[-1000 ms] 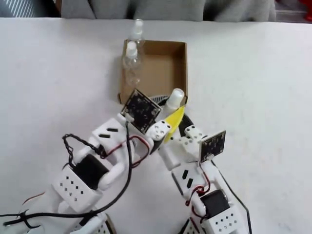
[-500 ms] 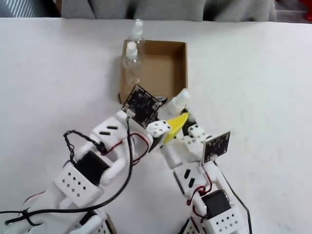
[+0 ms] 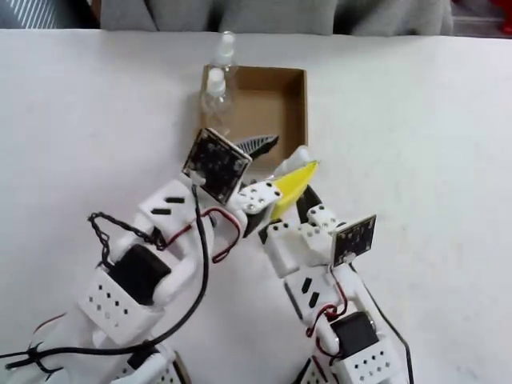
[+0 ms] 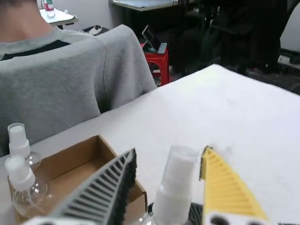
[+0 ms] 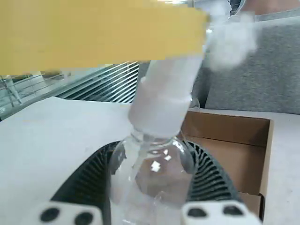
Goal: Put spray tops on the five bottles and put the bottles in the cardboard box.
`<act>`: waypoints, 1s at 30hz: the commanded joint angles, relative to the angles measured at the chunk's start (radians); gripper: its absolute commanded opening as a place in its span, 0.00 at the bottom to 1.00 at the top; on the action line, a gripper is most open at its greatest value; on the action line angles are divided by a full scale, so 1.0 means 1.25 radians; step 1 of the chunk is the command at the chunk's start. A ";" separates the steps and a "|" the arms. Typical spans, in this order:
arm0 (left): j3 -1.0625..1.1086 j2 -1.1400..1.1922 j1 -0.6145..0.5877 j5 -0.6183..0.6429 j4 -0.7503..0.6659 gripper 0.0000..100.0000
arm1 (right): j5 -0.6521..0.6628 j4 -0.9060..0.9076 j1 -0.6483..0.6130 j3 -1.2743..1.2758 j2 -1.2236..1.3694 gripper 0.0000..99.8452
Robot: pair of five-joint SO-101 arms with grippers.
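The right claw [image 5: 152,157] clamps the bottle [image 5: 150,176] beside the box [image 3: 264,108], and the left claw [image 4: 168,152] gapes wide around its top [image 4: 176,185].

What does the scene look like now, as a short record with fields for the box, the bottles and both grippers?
cardboard box: open, on the table
held bottle: clear, spray top on its neck, by the box's near right corner
right gripper: shut on held bottle, curved black jaws round its body
left gripper: open, black and yellow jaws either side of the spray top
second bottle: top fitted, in the box by its left wall
third bottle: top fitted, in the box's far left corner
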 commanded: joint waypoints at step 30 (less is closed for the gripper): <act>0.190 -0.397 -0.336 0.053 0.214 0.02 | 0.077 -0.179 0.114 0.005 -0.019 0.02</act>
